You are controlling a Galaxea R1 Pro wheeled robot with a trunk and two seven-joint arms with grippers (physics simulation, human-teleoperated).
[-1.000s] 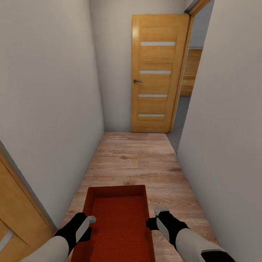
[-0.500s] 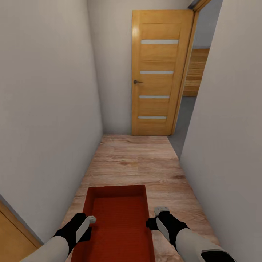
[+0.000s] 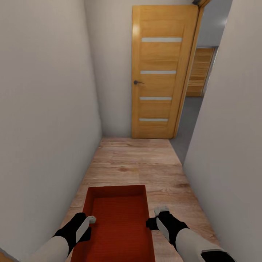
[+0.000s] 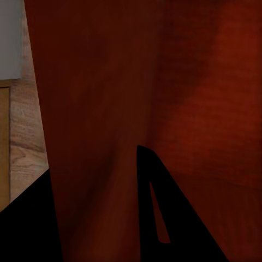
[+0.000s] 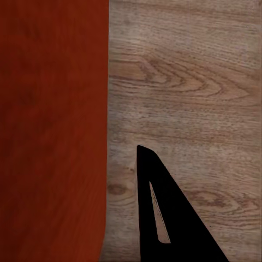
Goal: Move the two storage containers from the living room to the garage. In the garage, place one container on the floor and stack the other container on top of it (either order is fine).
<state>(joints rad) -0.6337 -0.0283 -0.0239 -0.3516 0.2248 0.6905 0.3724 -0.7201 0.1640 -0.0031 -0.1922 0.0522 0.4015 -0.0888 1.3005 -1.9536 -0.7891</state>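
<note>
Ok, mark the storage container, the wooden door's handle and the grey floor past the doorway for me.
storage container (image 3: 117, 218): head view, ribbed inner bottom.
door handle (image 3: 137, 82): head view, dark lever on the wooden door's left edge.
grey floor (image 3: 188, 122): head view, bare strip beyond the open doorway.

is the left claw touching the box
Touching: in the left wrist view the box wall runs between the left claw fingers; head view shows it at the rim.
</note>
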